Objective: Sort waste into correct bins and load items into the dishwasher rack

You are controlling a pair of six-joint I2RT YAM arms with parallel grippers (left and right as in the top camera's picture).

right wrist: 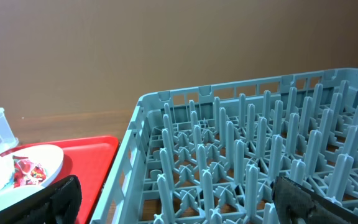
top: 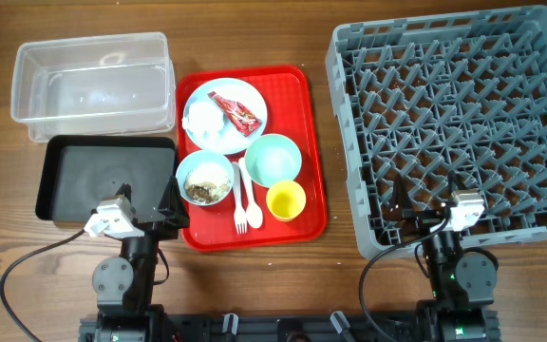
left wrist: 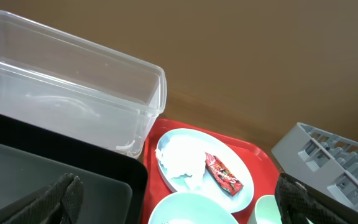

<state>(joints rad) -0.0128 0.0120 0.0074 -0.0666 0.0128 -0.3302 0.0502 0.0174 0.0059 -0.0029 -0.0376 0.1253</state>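
- Overhead only, the whole layout: clear rectangular plastic tub (top: 93, 90) far left, shallow black rectangular tray (top: 103, 171) just near of it, flat red serving tray (top: 297, 104) in the middle, large square grey plastic dishwasher rack (top: 454, 104) with upright pegs at right.
- At the far end of the red tray: pale blue round plate (top: 228, 141) carrying a small red shiny snack wrapper (top: 235, 111) and, left of it, a crumpled white tissue (top: 200, 118).
- Near of the plate: light blue bowl (top: 182, 176) at left holding brownish-white crumbly food scraps (top: 200, 188), mint green bowl (top: 273, 159) at right, small yellow cup (top: 286, 200) near of that. Between bowl and cup, side by side: white plastic fork (top: 240, 214) and white plastic spoon (top: 252, 195).
- Left wrist view alone: left gripper (left wrist: 178, 186) spread wide and empty, dark fingers (left wrist: 55, 199) at both lower corners, well above the black tray's near right corner.
- Right wrist view alone: right gripper (right wrist: 176, 186) equally wide and empty, fingers (right wrist: 303, 199) at the lower corners, at the rack's near edge with pegs ahead.
- Cut off in the left wrist view: both bowls, shown as rims at the bottom edge; rack as one corner. Scraps, cup and cutlery out of frame.
- Cut off in the right wrist view: plate as a sliver at left with a bit of wrapper; tub as a corner.
- Hard to read from overhead: finger spacing of either gripper, dark against tray and rack.
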